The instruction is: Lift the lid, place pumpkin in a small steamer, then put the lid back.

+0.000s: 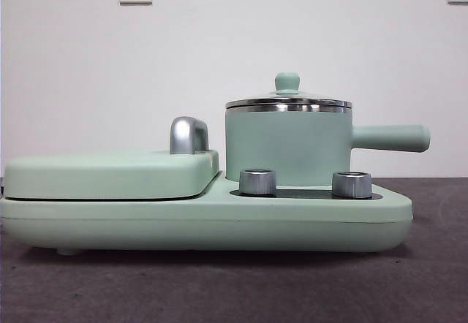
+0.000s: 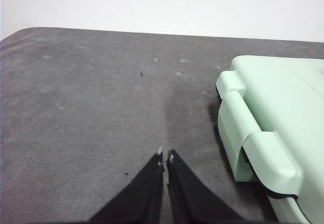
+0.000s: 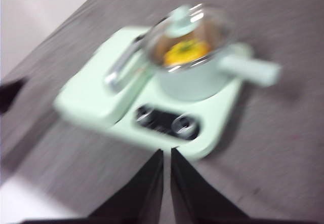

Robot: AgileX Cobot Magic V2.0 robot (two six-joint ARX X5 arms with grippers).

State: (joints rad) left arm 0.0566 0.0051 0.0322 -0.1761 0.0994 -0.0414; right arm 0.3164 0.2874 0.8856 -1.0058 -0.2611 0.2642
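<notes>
The small steamer (image 1: 287, 146) stands on the right side of the mint-green appliance base (image 1: 212, 217), its long handle (image 1: 391, 138) pointing right. The glass lid (image 1: 288, 102) with its mint knob (image 1: 287, 82) sits on the pot. In the blurred right wrist view the yellow-orange pumpkin (image 3: 186, 51) shows through the lid (image 3: 185, 29), inside the steamer (image 3: 195, 77). My right gripper (image 3: 167, 153) is shut and empty, high and well back from the appliance. My left gripper (image 2: 165, 155) is shut and empty over bare table beside the appliance's end (image 2: 263, 127).
A flat rectangular mint cover (image 1: 110, 173) with a chrome handle (image 1: 187, 134) lies on the base's left half. Two silver knobs (image 1: 257, 181) (image 1: 352, 184) stand at the base's front. The dark grey table (image 2: 91, 112) stretches around. Neither arm shows in the front view.
</notes>
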